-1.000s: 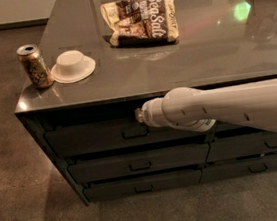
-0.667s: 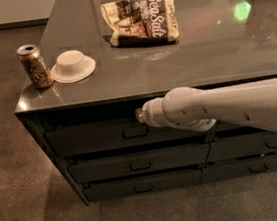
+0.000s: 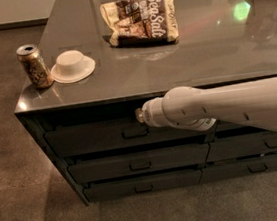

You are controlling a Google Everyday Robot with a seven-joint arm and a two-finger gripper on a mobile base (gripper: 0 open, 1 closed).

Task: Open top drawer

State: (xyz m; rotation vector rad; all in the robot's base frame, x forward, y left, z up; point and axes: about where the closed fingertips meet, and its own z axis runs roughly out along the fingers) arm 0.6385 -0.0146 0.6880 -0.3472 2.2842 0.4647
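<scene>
The top drawer [image 3: 89, 137] is the tallest dark grey front at the left of the cabinet, just under the counter edge, with a small rectangular pull handle [image 3: 135, 132] at its middle. A dark gap shows above its front. My white arm reaches in from the right across the drawer fronts. My gripper [image 3: 139, 115] is at the arm's tip, right in front of the drawer's upper edge and just above the handle. The arm's own bulk does not hide the gripper's fingers at the drawer.
Two shallower drawers [image 3: 135, 163] sit below the top one, and another stack [image 3: 276, 141] lies to the right. On the grey counter [image 3: 212, 58] stand a drink can [image 3: 35, 66], a white bowl [image 3: 72, 65] and a snack bag [image 3: 140, 21]. The floor is bare concrete.
</scene>
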